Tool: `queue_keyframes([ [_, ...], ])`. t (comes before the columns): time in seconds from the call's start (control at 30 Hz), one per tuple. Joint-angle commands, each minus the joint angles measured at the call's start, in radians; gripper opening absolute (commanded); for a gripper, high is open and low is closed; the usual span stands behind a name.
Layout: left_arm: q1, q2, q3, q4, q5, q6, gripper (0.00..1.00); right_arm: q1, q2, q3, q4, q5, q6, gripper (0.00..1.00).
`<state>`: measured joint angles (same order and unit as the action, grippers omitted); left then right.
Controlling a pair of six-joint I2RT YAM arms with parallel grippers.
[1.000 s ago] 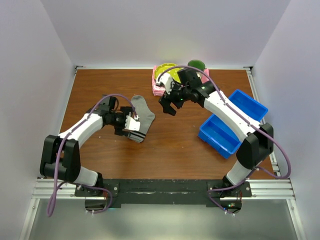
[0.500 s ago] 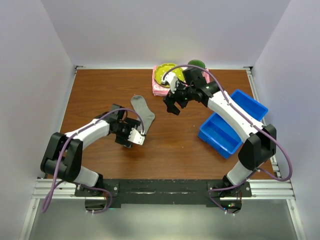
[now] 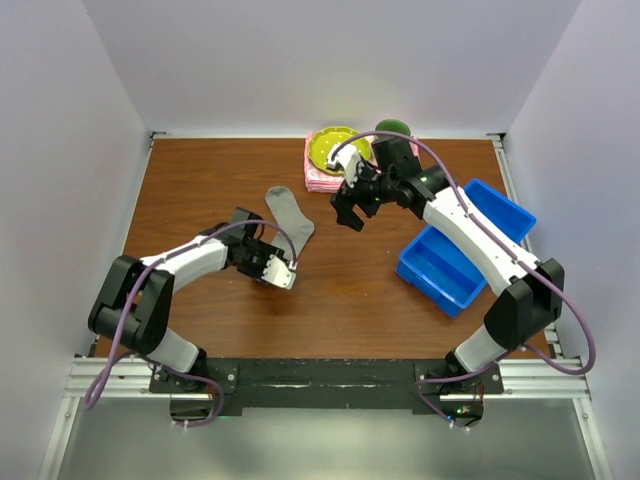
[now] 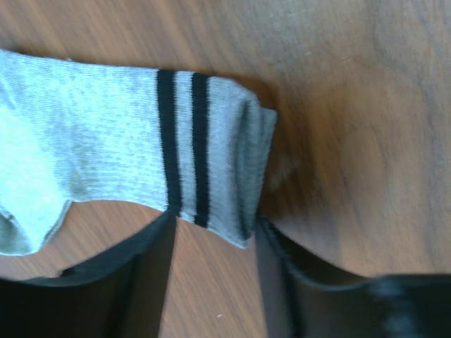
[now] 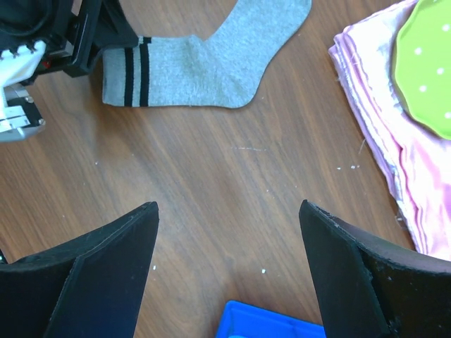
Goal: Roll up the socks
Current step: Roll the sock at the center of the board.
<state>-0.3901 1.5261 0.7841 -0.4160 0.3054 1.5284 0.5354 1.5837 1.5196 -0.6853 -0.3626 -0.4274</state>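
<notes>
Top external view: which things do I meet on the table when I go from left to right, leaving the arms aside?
Grey sock → yellow-green plate → blue bin.

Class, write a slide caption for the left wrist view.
Left hand poised at the striped cuff of the grey sock on a wooden table.

A brown wooden tabletop (image 3: 200, 190) carries everything, walled in white on three sides. Left of the middle a grey knitted sock (image 3: 288, 212) with two dark stripes near its cuff lies flat, toe toward the far edge. A folded pink cloth (image 3: 318, 182) sits at the far edge, a dark green round thing (image 3: 393, 128) near it, and a blue open plastic bin stands at the right.
</notes>
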Motion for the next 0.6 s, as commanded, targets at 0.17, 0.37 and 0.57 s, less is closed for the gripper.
queue_keyframes([
  [0.17,-0.035,0.057,0.033,-0.145,0.000,-0.028,0.44,0.000,-0.063,0.019,0.023,-0.006,0.001,0.85],
  [0.37,-0.066,0.091,0.056,-0.179,0.003,-0.034,0.34,0.000,-0.085,0.014,0.020,-0.001,-0.001,0.85],
  [0.57,-0.090,0.155,0.110,-0.237,-0.008,-0.080,0.11,-0.002,-0.110,0.002,0.009,0.007,-0.008,0.85],
])
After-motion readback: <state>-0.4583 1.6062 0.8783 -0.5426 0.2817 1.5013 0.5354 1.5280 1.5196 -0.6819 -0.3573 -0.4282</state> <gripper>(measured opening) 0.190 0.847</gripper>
